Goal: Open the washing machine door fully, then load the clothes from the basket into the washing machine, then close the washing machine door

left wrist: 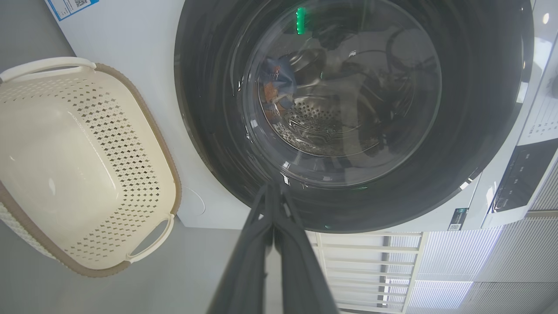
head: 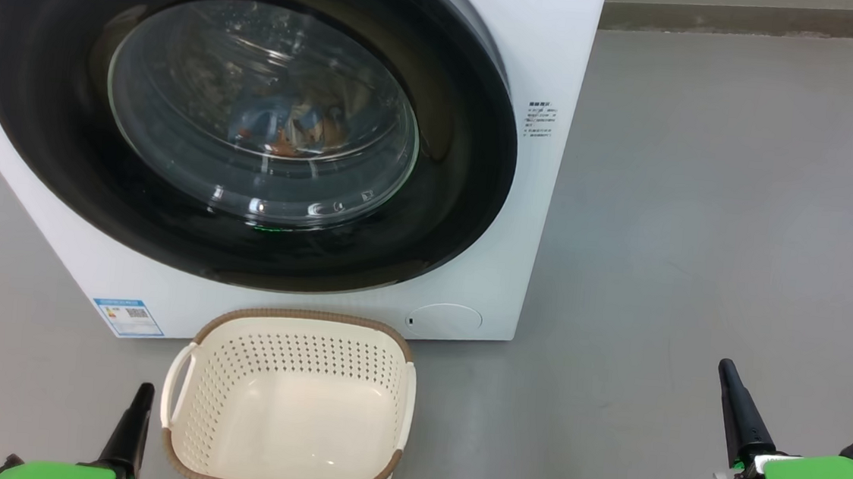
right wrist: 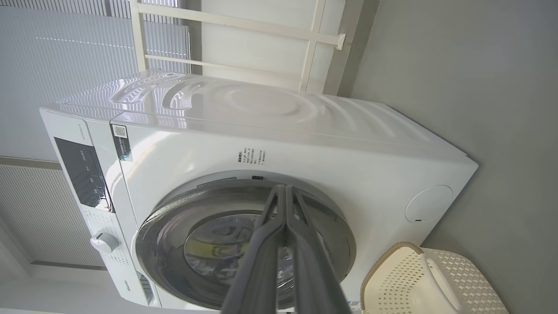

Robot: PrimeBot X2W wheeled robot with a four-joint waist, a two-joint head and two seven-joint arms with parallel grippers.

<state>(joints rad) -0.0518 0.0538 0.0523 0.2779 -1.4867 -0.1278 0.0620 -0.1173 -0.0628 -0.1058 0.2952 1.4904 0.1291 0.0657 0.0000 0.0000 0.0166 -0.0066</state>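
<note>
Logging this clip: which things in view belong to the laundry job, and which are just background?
Job:
- washing machine
- washing machine door, shut
- clothes, inside the drum behind the glass
- basket, empty
- left pincer and right pincer, both shut

Background:
- white railing
- ribbed wall panels
- grey floor

White front-loading washing machine [head: 542, 226], its black-rimmed round door [head: 253, 115] closed, blue printed clothes [head: 291, 126] behind the glass, cream perforated basket [head: 299, 315] on grey floor [head: 702, 215] just before it, left claw [head: 146, 392] and right claw [head: 727, 367] low, fingers pressed together
</note>
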